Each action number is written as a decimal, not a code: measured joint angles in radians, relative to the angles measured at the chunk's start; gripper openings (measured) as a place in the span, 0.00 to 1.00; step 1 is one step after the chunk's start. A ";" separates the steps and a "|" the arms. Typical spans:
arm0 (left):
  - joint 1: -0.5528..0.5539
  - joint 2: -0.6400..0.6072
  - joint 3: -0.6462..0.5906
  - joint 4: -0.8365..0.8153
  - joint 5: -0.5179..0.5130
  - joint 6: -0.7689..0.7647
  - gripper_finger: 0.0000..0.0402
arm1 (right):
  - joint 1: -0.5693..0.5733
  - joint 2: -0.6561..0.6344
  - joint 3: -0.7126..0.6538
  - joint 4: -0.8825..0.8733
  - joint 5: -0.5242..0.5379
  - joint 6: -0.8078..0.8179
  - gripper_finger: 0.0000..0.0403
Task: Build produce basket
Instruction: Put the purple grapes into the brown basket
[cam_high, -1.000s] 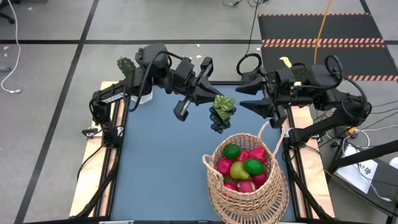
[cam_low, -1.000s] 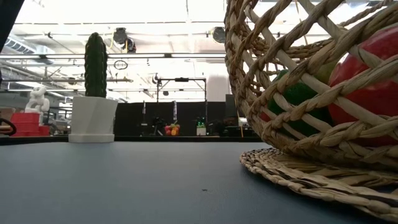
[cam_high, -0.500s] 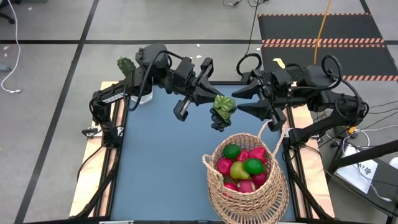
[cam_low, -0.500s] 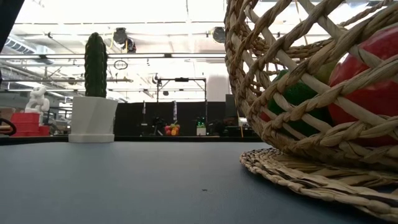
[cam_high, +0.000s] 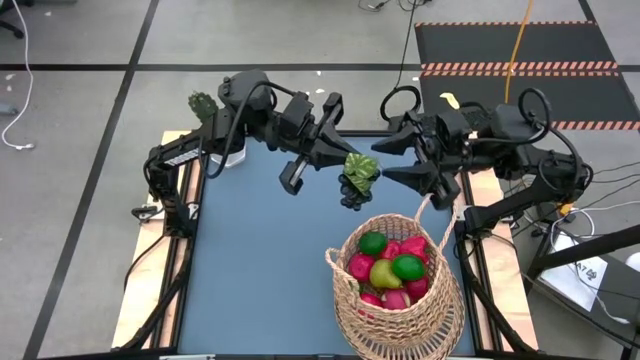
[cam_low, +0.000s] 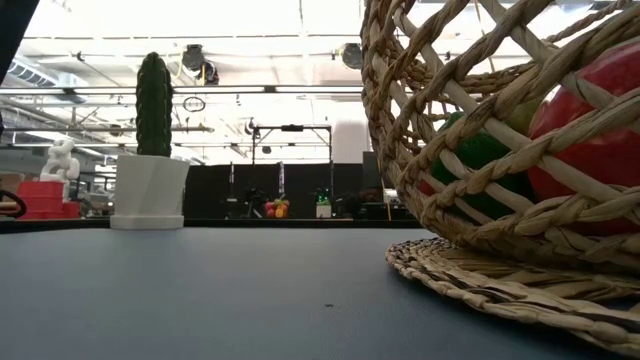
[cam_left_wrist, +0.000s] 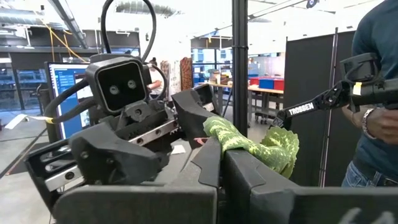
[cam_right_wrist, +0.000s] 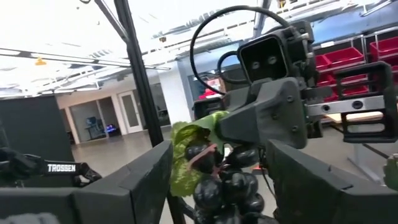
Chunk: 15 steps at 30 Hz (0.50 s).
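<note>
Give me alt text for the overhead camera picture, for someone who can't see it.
From above, the left gripper holds a grape bunch by its green leaf above the blue table, with the open right gripper facing it. Below sits a wicker basket filled with red, green and yellow fruit; a potted cactus stands far left.

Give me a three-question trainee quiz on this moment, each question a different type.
1. True or false: the dark grape bunch with green leaves lies in the round tan wicker basket.
2. Which hand grips the leaves? A. left hand B. right hand
3. Fill in: the right hand's fingers are ____ either side of the grapes.

Key: 1 false, it hangs above the table; 2 A; 3 open.
</note>
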<state>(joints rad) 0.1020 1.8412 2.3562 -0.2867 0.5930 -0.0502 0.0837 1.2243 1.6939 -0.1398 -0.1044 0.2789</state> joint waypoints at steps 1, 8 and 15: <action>0.000 0.000 0.000 0.000 0.000 0.000 0.01 | 0.000 0.000 0.000 0.000 0.000 -0.002 0.63; 0.000 0.000 0.000 -0.001 -0.018 0.003 0.02 | 0.000 0.011 0.000 -0.002 -0.001 -0.003 0.54; 0.000 0.000 0.000 -0.002 -0.019 0.003 0.02 | 0.000 0.012 0.000 0.000 -0.001 -0.003 0.32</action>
<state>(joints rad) 0.1024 1.8412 2.3562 -0.2882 0.5739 -0.0471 0.0837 1.2366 1.6939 -0.1398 -0.1051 0.2756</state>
